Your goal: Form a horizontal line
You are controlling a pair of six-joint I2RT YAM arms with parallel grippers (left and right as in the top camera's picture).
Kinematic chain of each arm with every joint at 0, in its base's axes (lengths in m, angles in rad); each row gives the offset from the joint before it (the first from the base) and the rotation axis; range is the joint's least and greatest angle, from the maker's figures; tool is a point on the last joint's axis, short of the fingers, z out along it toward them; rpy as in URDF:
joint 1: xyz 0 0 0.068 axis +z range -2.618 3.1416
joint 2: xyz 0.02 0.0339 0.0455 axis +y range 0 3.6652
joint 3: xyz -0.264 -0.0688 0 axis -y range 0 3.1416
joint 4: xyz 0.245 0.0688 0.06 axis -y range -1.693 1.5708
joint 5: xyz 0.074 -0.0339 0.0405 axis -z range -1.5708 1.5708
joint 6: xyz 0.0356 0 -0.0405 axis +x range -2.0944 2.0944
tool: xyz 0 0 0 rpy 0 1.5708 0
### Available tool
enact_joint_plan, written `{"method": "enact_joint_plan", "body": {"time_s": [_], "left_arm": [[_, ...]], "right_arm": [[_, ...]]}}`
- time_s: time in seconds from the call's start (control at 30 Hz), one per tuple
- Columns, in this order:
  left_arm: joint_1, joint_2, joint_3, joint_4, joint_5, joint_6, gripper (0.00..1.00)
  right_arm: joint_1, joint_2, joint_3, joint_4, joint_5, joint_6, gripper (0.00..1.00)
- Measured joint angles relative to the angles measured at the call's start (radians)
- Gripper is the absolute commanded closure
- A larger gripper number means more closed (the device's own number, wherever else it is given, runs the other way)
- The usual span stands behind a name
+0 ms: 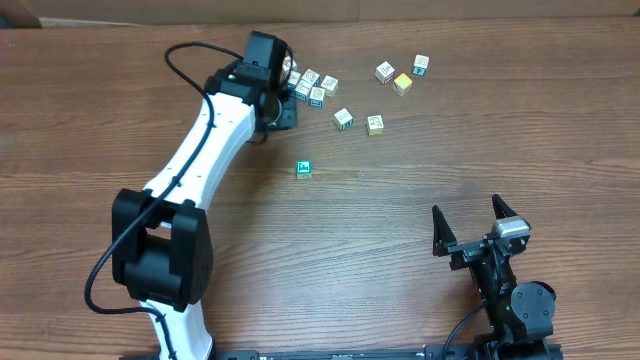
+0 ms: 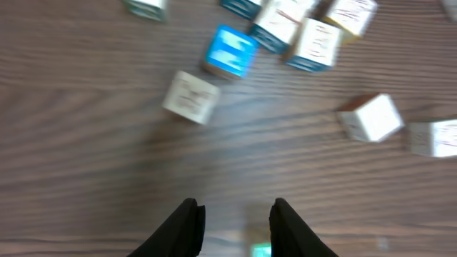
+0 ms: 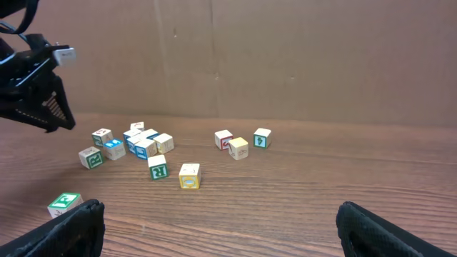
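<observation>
A horizontal line shows where the table meets the wall; the small toy cubes lie scattered. A tight cluster of cubes [image 1: 312,86] sits at the back of the table, and a green cube [image 1: 304,168] lies alone nearer the middle. My left gripper [image 1: 283,108] hovers at the cluster's left edge. In the blurred left wrist view it [image 2: 235,225] is mostly shut with nothing between its fingers; a blue-faced cube [image 2: 230,51] and a white cube [image 2: 190,97] lie ahead, and a green patch [image 2: 260,250] shows low between the fingertips. My right gripper [image 1: 468,212] rests open and empty at the front right.
Loose cubes lie right of the cluster: a green "R" cube [image 3: 158,168], a yellow-faced one [image 3: 189,175], and three more [image 1: 402,74] at the back right. A cardboard wall [image 3: 285,57] stands behind the table. The left arm [image 1: 200,150] crosses the left half.
</observation>
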Motion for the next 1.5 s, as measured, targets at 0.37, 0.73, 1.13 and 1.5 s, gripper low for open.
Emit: {"method": "enact_joint_plan", "body": {"time_s": [0.37,0.73,1.13,1.5], "left_arm": [[-0.237,0.0,0.0,0.0,-0.023,-0.263,0.71],[-0.389,0.041,0.0,0.002,-0.199,-0.351,0.68],[-0.107,0.042,0.045,0.144,-0.266,-0.125,0.39],[0.13,0.059,0.047,0.309,-0.171,0.105,0.18]], "right_arm": [[0.0,0.0,0.0,0.0,0.0,0.0,0.0],[0.0,0.0,0.0,0.0,0.0,-0.001,0.0],[0.0,0.0,0.0,0.0,0.0,0.0,0.0],[0.0,0.0,0.0,0.0,0.0,0.0,0.0]]}}
